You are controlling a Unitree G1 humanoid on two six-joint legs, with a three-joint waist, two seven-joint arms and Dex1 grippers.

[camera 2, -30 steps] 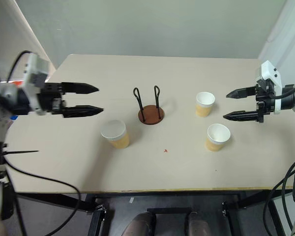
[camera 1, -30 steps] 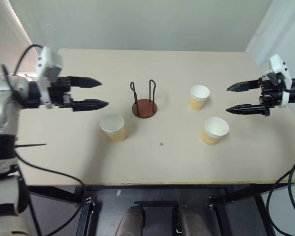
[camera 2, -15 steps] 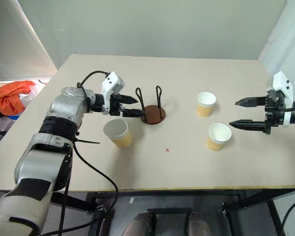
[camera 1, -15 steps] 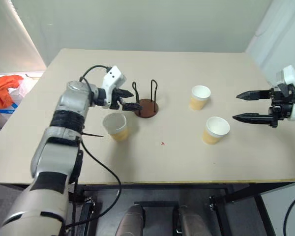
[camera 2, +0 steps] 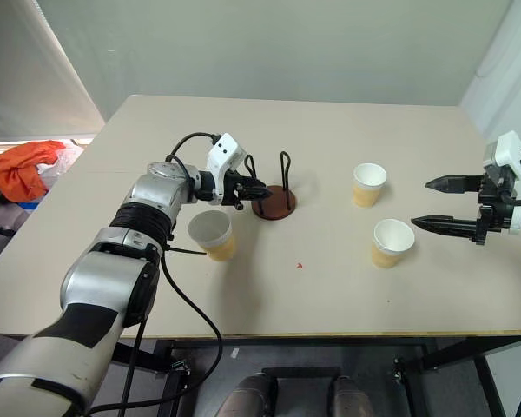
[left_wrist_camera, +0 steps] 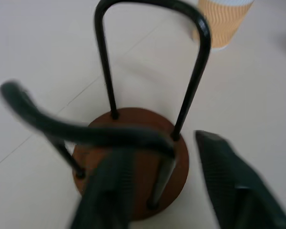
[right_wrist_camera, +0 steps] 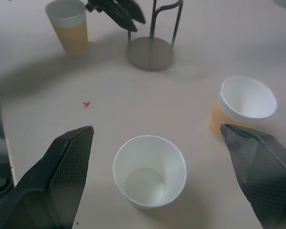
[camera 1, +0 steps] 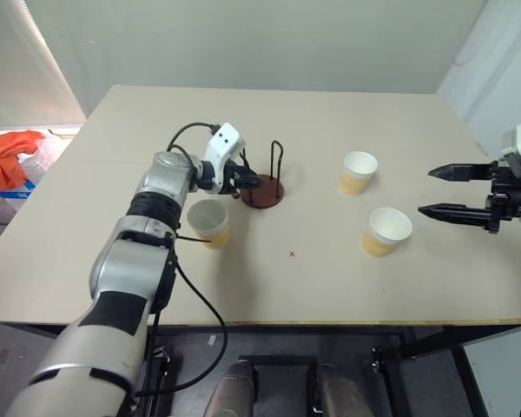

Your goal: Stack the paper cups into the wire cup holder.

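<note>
Nothing is stacked: three paper cups [camera 1: 209, 222] [camera 1: 358, 172] [camera 1: 385, 231] stand loose, left gripper [camera 1: 253, 180] reaches for the wire cup holder [camera 1: 262, 182] at centre frame, right gripper [camera 1: 436, 191] gapes empty.

We take this for a lab or test room rather than a home. A plain beige table [camera 1: 347, 287] on a black metal frame [camera 2: 434, 347] fills the middle of the frame, standing before bare grey-green walls [camera 1: 260, 43] across the top. A pale window blind [camera 2: 35, 78] hangs at the upper left. Loose black cables [camera 2: 187, 304] trail over the table's near edge at the lower left. An orange cloth [camera 2: 26, 167] lies heaped beside the table at the left edge. Nothing here looks domestic.
</note>
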